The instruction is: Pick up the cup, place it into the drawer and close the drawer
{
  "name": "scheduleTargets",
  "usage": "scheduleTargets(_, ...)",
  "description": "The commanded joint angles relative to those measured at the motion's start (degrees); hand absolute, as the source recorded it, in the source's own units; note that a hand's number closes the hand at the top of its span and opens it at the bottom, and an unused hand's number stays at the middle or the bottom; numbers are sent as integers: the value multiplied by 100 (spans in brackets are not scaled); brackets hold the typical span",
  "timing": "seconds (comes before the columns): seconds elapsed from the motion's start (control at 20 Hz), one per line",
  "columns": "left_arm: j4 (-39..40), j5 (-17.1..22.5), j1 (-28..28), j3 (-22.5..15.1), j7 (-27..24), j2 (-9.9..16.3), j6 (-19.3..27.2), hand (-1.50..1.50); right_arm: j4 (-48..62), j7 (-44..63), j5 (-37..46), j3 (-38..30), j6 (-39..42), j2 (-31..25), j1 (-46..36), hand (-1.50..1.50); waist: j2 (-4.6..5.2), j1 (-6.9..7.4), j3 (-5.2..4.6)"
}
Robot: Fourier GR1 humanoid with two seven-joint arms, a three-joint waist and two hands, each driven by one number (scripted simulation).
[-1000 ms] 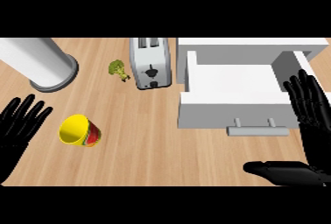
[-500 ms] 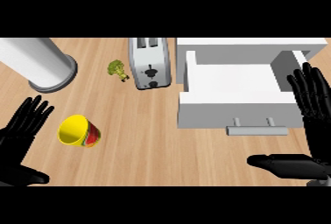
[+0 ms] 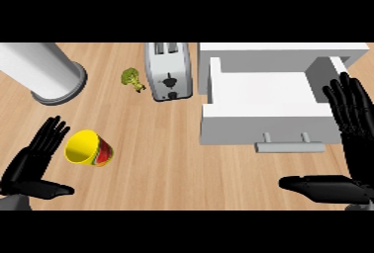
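- Left robot hand (image 3: pixel 33 163) sits low at the left of the head view, black and glossy, its fingers straight and its thumb stretched out along the bottom; it grasps nothing.
- Its fingers lie just beside the cup (image 3: pixel 88 148), at the cup's left; whether they touch the rim I cannot tell.
- Right robot hand (image 3: pixel 352 143) stands along the right edge, fingers straight and spread beside the drawer (image 3: pixel 259 101), thumb pointing left below; it too is released.
- That cup stands upright on the bench (image 3: pixel 168 163), its round yellow mouth facing up, with red and green showing on the outer wall.
- White and box-shaped, the drawer is pulled open; its pale inner floor shows nothing in it, and a grey bar handle (image 3: pixel 290 145) runs across its front.
- Smooth wood grain in a light tone covers the bench.
- Behind stand a silvery slotted toaster (image 3: pixel 168 70), a small knobbly green item (image 3: pixel 132 78) to its left, and a plain white cylinder (image 3: pixel 44 69) with a grey base.
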Motion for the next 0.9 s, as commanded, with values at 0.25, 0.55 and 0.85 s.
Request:
scheduleTargets(0.25,2592,-681,-946,-26,-1834,421,-127,-150,419,-362,46,-99,134,-8,-107,-150,11,-10,-3)
scheduleTargets(0.55,3411,-854,-1152,-81,-2573,133,301,-150,-15,-218,-258,-128,301,-23,219,-150,35,-141,-21)
scheduleTargets(0.85,3849,-939,-1553,-113,-2744,184,423,-150,206,-64,-156,-131,146,23,-220,-150,51,-135,-24)
